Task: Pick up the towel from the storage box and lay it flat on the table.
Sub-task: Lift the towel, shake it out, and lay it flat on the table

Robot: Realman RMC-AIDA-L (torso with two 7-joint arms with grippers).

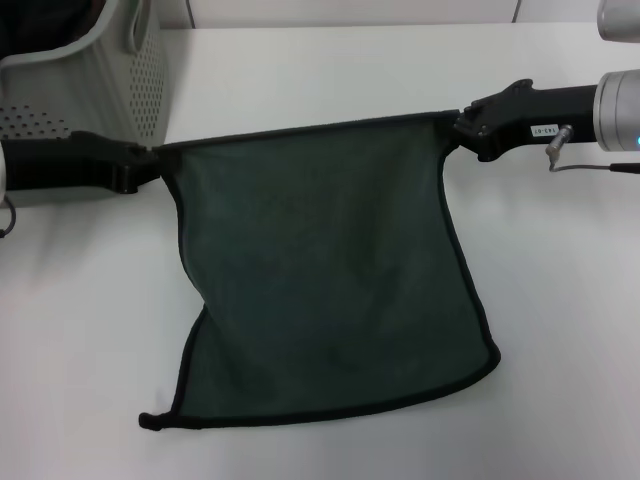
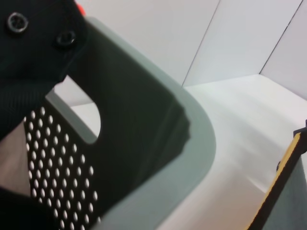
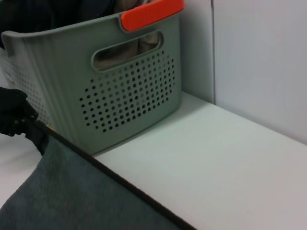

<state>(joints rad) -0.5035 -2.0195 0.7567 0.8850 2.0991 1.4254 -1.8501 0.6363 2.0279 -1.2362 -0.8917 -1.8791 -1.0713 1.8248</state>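
Both grippers are clamped on the towel [image 1: 330, 280]: left gripper [image 1: 150, 165] and right gripper [image 1: 462, 128] each hold one top corner, arms reaching inward above the counter [image 1: 560, 330], beside the box [image 1: 90, 90].

At ten o'clock in my head view the storage box [image 1: 110, 80] runs off the frame. I can't make out either gripper's fingertips where the towel [image 1: 330, 280] corners meet them.

Both arms stretched in from the sides, level with each other

Left gripper [image 1: 150, 165] and right gripper [image 1: 455, 128] each have jaws pinched tight on a top corner, arms roughly horizontal, well apart.
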